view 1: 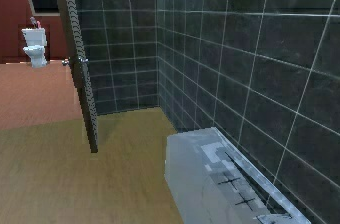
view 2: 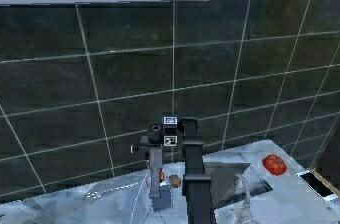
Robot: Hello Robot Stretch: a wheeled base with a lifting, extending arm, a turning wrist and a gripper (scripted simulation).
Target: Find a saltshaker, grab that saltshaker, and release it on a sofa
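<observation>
Readable text: none in either view.
Arm markers: two small white square plates at the far end of the dark square arm bar carry black block marks; no letters or digits can be read.
Wall: the dark grey glazed tile wall carries pale grout lines only.
Flat item: a thin black rectangular slab with a white rim on the pale counter; any print is too small to tell.
</observation>
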